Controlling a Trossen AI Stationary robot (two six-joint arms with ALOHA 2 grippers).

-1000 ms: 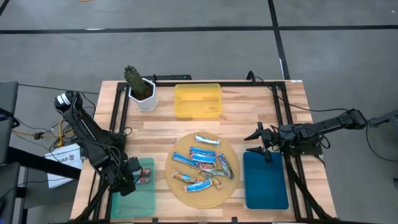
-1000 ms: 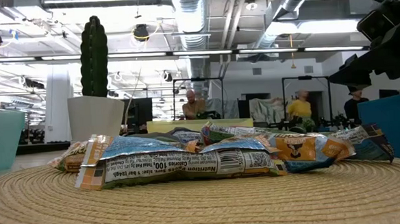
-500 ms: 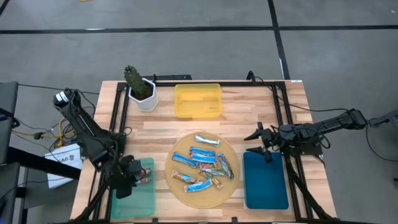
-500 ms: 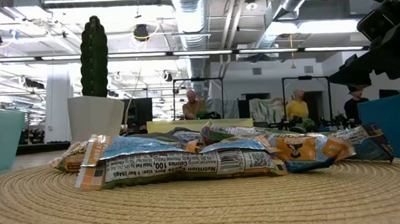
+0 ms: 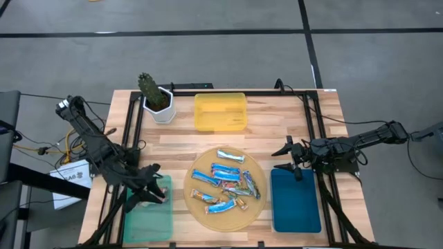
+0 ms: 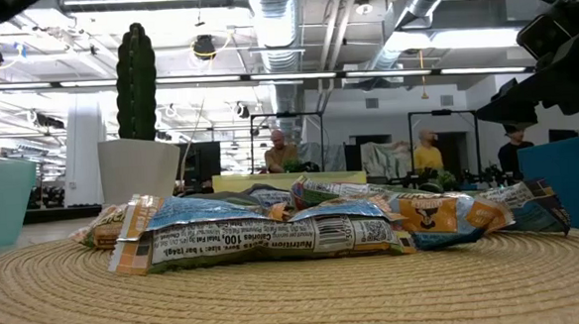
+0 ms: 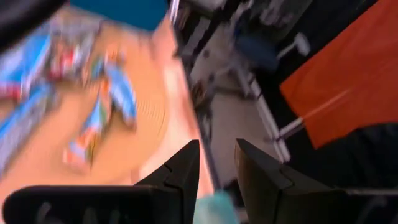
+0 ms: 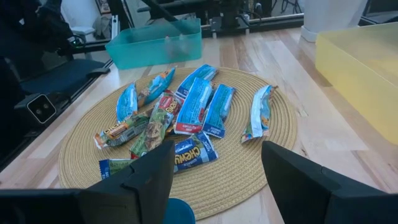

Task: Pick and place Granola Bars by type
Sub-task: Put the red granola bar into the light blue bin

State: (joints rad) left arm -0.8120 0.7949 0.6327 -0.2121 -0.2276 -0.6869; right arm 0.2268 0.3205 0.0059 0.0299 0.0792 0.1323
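Low view puts the Granola Bars [image 6: 303,226] closest, heaped on the round woven mat [image 6: 297,300]; the right wrist view shows the same pile spread loosely, blue-white wrappers mixed with brownish ones. From above, two bars lie in the teal tray [image 5: 149,221], with the left gripper [image 5: 149,190] over that tray's near-mat edge. Its jaws stand narrowly apart in the left wrist view and nothing shows between them, so it appears to hold nothing. The right gripper [image 5: 289,158] hangs above the surface just past the blue tray [image 5: 296,204], jaws spread wide and empty.

The step in hand looks like the left arm clearing the teal tray to fetch another bar. It would do well to lift clear of the tray wall, then choose a bar lying on top at the pile's edge, gripping across its short width.

The left wrist view is smeared, so wrapper types there cannot be read. Farther off, the yellow tray [image 5: 220,112] and potted cactus [image 5: 154,95]; the yellow tray is empty.
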